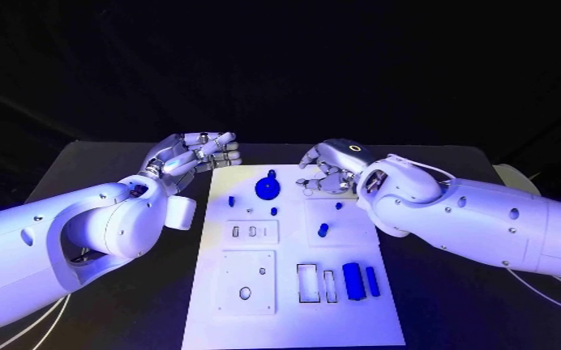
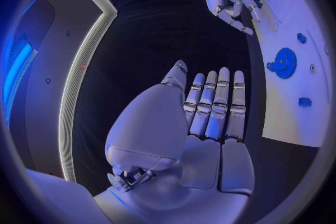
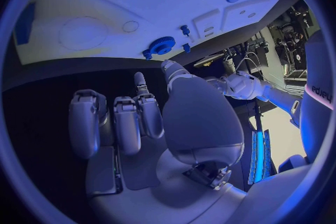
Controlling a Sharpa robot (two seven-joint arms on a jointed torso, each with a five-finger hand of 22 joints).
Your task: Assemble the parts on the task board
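On the black bench (image 1: 105, 164) the white task board (image 1: 293, 317) holds its blue parts (image 1: 267, 185), while the left robot hand (image 1: 193, 154) beside its far corner and the right robot hand (image 1: 327, 168) over its far edge both grasp nothing, the left's fingers apart, the right's curled.

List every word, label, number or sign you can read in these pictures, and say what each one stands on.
No text reads in full.
Dark lettering runs along the robot's white arm at the rim of the right wrist view: cut off and too blurred to read.
The task board, its blue gear, the left hand and the right hand bear no lettering that I can make out.
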